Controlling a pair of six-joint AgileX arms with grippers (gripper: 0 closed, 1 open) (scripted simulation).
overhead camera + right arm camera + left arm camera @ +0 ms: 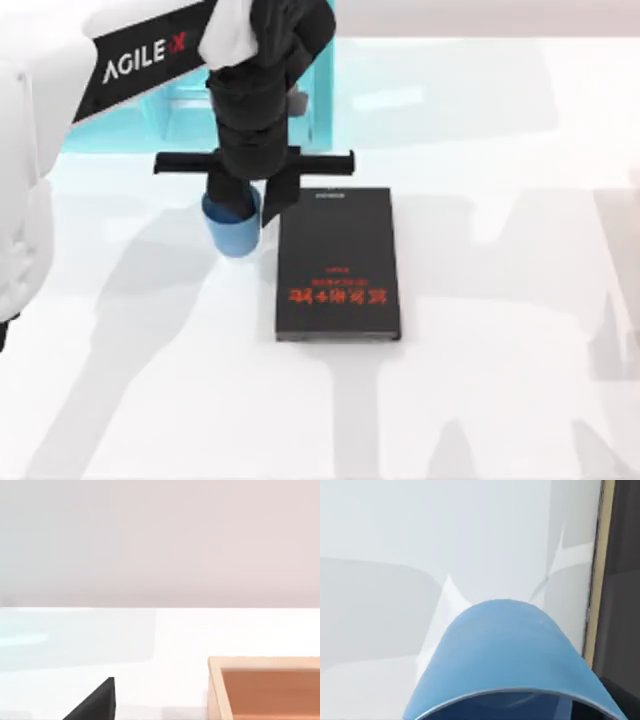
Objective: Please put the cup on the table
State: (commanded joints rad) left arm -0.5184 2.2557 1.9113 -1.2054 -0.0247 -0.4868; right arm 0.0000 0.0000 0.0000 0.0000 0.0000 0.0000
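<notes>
I read "AGILEX" in white on my left arm (140, 62). The black book (338, 265) carries red lettering I can't make out.

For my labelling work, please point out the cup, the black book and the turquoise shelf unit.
cup (233, 236): top view, on its blue side wall below the left gripper.
black book (338, 250): top view, on its plain black cover.
turquoise shelf unit (170, 110): top view, on its translucent frame.

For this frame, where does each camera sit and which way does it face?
Top view: overhead, looking down at the table, book, shelf; left arm and left gripper over the cup.
Left wrist view: on the left arm, looking down the cup onto the table; book edge shared with top.
Right wrist view: low, facing across the table; a wooden box.
</notes>
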